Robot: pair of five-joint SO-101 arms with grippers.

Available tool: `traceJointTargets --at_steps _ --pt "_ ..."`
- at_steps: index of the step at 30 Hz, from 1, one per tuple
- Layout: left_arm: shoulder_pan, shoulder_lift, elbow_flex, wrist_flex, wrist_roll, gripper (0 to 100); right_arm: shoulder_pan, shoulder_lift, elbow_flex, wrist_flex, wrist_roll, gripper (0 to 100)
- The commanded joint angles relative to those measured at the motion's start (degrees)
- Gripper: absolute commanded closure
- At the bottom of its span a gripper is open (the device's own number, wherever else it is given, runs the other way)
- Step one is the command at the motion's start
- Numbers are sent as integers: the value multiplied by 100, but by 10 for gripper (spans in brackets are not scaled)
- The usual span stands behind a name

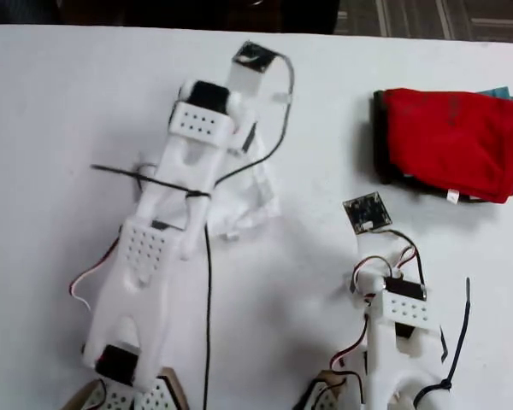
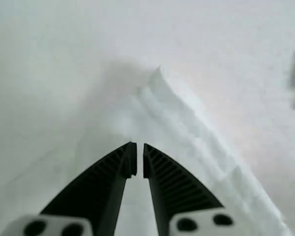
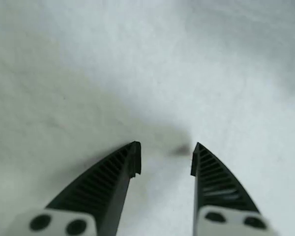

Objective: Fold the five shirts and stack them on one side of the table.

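Observation:
A white shirt [image 1: 255, 198] lies crumpled on the white table [image 1: 60, 111], half under my left arm. In the left wrist view its layered folded edge [image 2: 187, 128] runs diagonally ahead of my left gripper [image 2: 137, 160]. That gripper is shut to a thin slit, low over the cloth, and no fabric is visibly bunched between the fingertips. A stack of folded shirts sits at the back right, with a red shirt [image 1: 453, 141] on top, a black one [image 1: 380, 128] under it and a teal edge [image 1: 503, 92] behind. My right gripper [image 3: 164, 160] stands open over bare table.
The right arm [image 1: 402, 316] stays near the front edge, left of and in front of the stack. Black cables [image 1: 209, 299] trail from the left arm across the table. The table's far left and middle front are bare white surface.

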Motion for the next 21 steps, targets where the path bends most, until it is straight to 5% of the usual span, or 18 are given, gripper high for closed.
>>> traceJointTargets --at_steps 1,6,16,21 --pt "44 352 -198 -563 158 942 66 -127 -9 -84 18 829" --pt "62 615 -426 -440 158 942 66 -127 -9 -84 18 829" --pt "-18 281 -2958 1380 123 943 66 -136 -9 -84 18 829" --pt "-413 -264 -2422 1371 -35 943 66 -136 -9 -66 18 829"
